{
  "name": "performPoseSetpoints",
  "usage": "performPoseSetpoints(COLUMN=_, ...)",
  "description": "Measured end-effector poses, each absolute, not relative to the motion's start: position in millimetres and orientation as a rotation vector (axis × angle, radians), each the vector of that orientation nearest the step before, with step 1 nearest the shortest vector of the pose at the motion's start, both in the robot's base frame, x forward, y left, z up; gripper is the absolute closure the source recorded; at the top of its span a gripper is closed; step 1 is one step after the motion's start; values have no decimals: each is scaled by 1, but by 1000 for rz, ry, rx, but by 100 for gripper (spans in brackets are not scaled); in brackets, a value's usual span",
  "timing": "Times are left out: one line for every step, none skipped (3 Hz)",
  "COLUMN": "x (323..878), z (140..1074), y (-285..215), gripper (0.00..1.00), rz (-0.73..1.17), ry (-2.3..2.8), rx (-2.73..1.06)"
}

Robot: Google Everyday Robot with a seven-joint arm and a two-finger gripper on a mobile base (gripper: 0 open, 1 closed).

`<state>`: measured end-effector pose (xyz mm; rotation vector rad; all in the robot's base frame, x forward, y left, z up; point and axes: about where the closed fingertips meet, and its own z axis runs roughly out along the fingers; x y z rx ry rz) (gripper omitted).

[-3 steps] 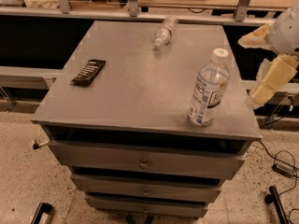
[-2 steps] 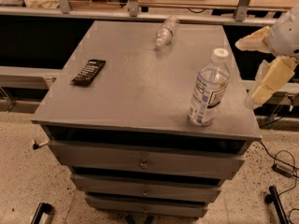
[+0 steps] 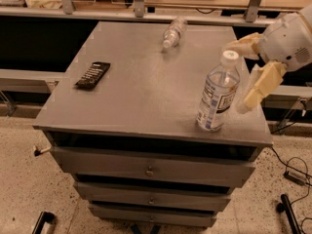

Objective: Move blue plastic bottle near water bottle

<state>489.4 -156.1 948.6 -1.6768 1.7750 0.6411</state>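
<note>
The blue plastic bottle (image 3: 218,94) stands upright near the front right corner of the grey cabinet top (image 3: 146,87). It is large and clear, with a white cap and a label with a dark panel. The water bottle (image 3: 174,31) is smaller and clear, and lies on its side near the far edge. My gripper (image 3: 236,77) is open at the right side of the blue plastic bottle. One cream finger (image 3: 241,44) is by the cap. The other finger (image 3: 258,87) is beside the label. It holds nothing.
A flat black object (image 3: 92,74) lies on the left part of the top. Drawers (image 3: 148,170) sit below the front edge. A shelf rail (image 3: 146,14) runs behind the cabinet. Cables (image 3: 292,174) lie on the floor at the right.
My gripper has moved left, closer to the blue plastic bottle. Both bottles and the black object have not moved.
</note>
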Motion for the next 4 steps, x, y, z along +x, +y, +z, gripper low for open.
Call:
performPoseSetpoints(x=488, z=953, y=-134, gripper=15, rz=719, ry=1642, rx=-1703)
performPoseSetpoints(x=489, z=954, y=-131, gripper=39, rz=718, ry=1633, rx=-1704)
performPoseSetpoints(x=490, z=954, y=-130, gripper=63, rz=715, ry=1634, rx=-1703)
performPoseSetpoints(x=494, z=956, y=-127, gripper=94, rz=703, ry=1636, rx=-1707)
